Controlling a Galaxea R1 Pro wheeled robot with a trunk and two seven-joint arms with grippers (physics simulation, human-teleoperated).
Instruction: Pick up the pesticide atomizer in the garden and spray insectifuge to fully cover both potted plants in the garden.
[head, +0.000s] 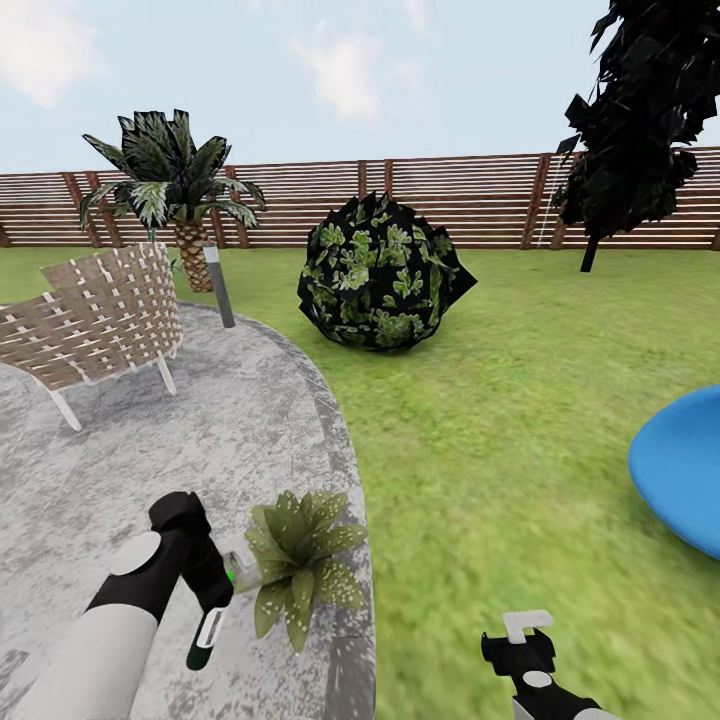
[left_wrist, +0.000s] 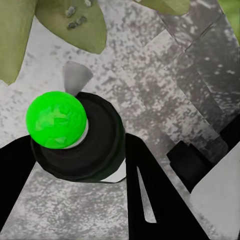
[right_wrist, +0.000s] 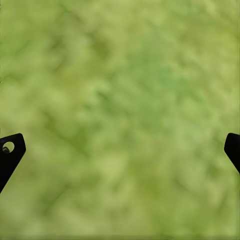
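Note:
My left gripper is shut on the pesticide atomizer, a slim white bottle with a dark green end that hangs down below the fingers. In the left wrist view the atomizer's bright green nozzle sits in a black collar between the black fingers. A pale grey spray cone points at the leaves. A potted plant, a low rosette of speckled green leaves, stands on the patio edge just right of the left gripper. My right gripper hangs open over the grass, with nothing between its fingertips.
The grey round patio holds a wicker chair at the far left. A short post and a palm stand behind it. A big dark round bush sits on the lawn, with a blue rounded object at right and a slatted fence beyond.

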